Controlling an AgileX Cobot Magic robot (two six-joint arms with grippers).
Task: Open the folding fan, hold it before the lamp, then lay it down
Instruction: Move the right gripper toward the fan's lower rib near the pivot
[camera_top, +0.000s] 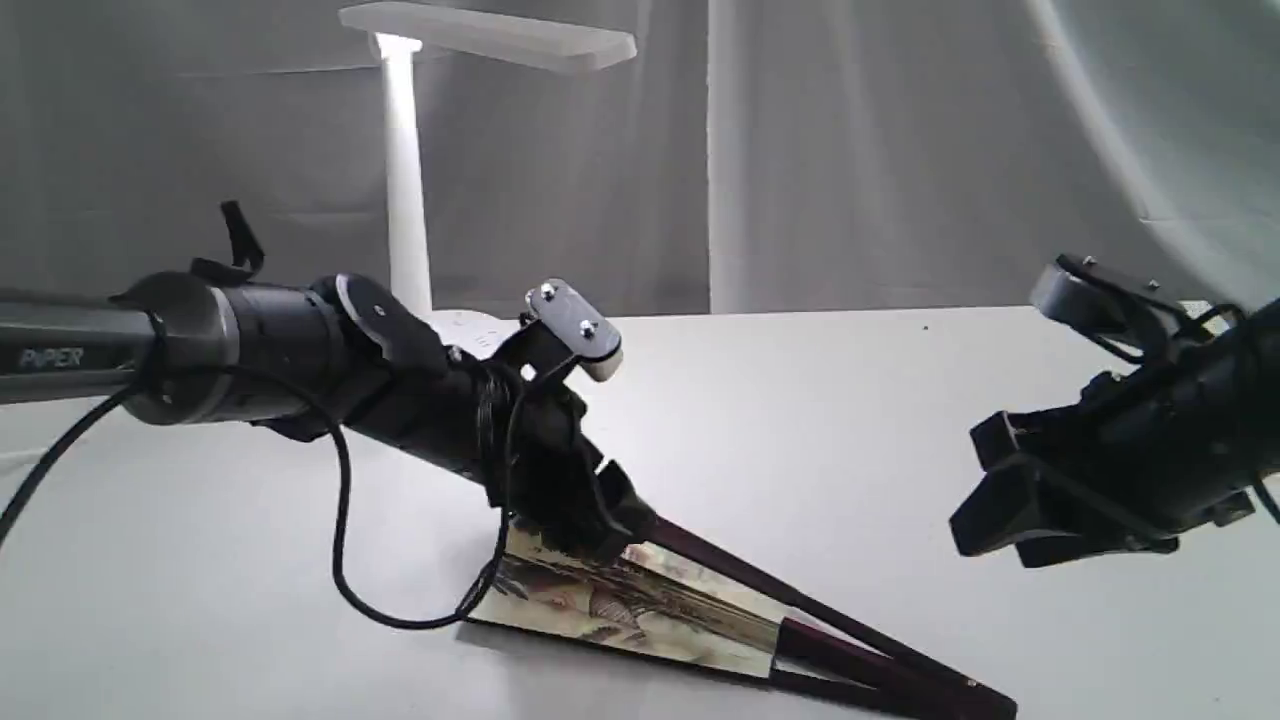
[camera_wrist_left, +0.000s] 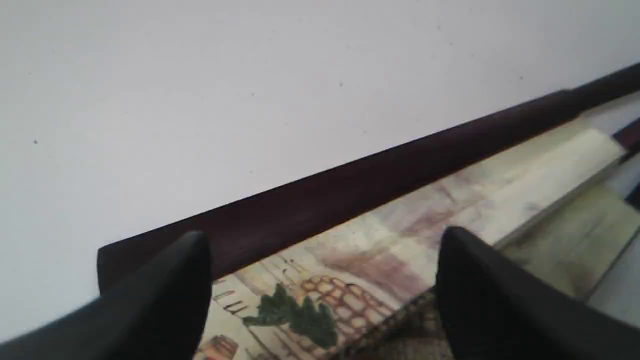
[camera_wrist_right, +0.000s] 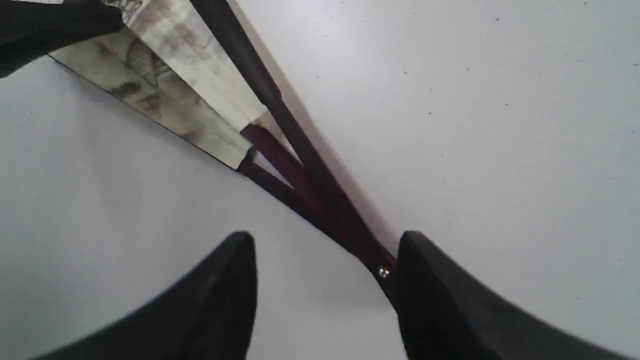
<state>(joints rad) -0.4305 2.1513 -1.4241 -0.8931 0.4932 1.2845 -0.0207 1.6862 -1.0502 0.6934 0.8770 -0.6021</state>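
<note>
Grey drapes, white table.
Exterior: lamp at 11 o'clock; folding fan lies part-spread at 6.
Left wrist: your left gripper hangs over the leaf, jaws apart. Closing there could crease it.
Right wrist: right gripper, jaws apart over the pivot. Miss it and the fan may skid.

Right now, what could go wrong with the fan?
The left pincer is open over the fan's thin paper; closing there, not on the dark guard, might crease or tear it. The right pincer is open near the rivet, gripping nothing, so the fan could slide instead of spreading. The lamp stands close behind the left arm; a lift might bump it.
</note>
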